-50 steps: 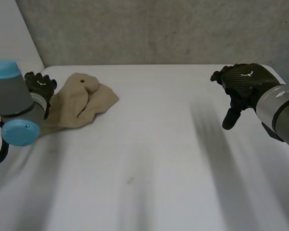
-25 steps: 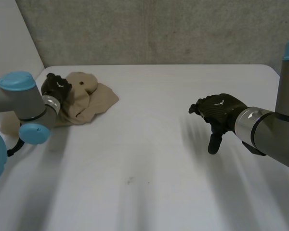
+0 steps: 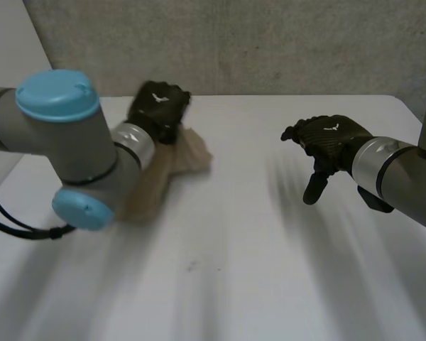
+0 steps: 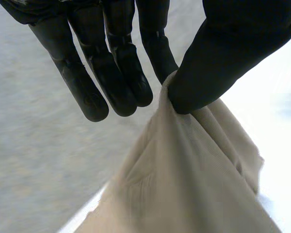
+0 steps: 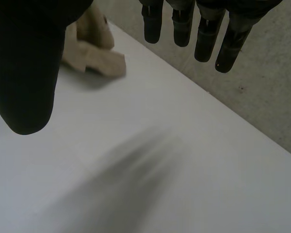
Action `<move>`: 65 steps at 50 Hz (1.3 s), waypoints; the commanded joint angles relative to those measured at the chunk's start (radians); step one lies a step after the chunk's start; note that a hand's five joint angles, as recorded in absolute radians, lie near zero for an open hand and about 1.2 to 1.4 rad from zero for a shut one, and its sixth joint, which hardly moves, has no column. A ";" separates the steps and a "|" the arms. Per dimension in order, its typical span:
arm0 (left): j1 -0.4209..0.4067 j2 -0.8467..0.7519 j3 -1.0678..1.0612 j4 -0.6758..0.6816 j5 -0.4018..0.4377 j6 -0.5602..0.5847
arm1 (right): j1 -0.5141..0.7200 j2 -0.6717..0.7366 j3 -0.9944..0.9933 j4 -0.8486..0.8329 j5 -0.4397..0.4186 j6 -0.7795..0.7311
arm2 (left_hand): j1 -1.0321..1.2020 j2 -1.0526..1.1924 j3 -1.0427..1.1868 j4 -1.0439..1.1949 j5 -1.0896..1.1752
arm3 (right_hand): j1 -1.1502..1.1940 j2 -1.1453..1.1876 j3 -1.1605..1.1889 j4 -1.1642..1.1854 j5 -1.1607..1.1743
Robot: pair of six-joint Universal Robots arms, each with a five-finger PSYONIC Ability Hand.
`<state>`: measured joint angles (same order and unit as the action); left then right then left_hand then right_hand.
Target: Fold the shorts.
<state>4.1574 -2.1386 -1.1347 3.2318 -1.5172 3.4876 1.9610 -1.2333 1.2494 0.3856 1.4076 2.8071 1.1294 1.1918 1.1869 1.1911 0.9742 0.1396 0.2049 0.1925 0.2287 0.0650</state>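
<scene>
- The left hand (image 3: pixel 158 108) hangs over the far left part of the white table (image 3: pixel 234 256), just in front of the grey wall (image 3: pixel 270 42).
- In the left wrist view, the left hand (image 4: pixel 117 73) pinches a bunched edge of the tan shorts (image 4: pixel 194 179) between its thumb and one finger. The other fingers are straight and clear of the cloth.
- From that pinch the shorts (image 3: pixel 190 153) fan out and trail down towards the left arm's blue-capped joint (image 3: pixel 82 208), which hides their lower part in the head view.
- Whether the trailing end lies on the table cannot be told.
- The right hand (image 3: pixel 330 141) hovers above the right half of the table, well apart from the shorts.
- In its own wrist view, the right hand (image 5: pixel 24 73) is slack, its fingers (image 5: pixel 203 29) straight and spread from the thumb, with nothing in its grasp.
- That same view shows the shorts (image 5: pixel 94 53) as a crumpled tan heap far across the table, near the wall.
</scene>
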 commanded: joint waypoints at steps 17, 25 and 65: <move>0.132 0.201 -0.178 -0.052 -0.109 0.037 | -0.005 -0.003 0.013 0.012 -0.007 -0.005 | -0.916 -0.978 -0.973 -0.978 -0.935 | 0.035 -0.030 -0.018 -0.054 -0.065; 0.233 0.191 -0.208 -0.282 -0.106 0.028 | 0.085 0.050 0.005 -0.007 -0.022 -0.003 | -0.895 -0.958 -0.953 -0.957 -0.915 | 0.035 -0.030 -0.018 -0.054 -0.065; 0.204 0.260 0.222 0.028 -0.256 -0.219 | 0.081 0.032 0.025 -0.067 -0.019 -0.001 | 0.267 0.204 0.209 0.205 0.248 | 0.035 -0.030 -0.018 -0.054 -0.065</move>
<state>4.4036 -1.9630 -0.9848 3.0094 -1.6946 3.3085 2.0651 -1.1775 1.2760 0.3186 1.3886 2.8050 1.1514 1.1933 1.1862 1.1906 0.9539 0.1396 0.2049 0.1925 0.2287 0.0650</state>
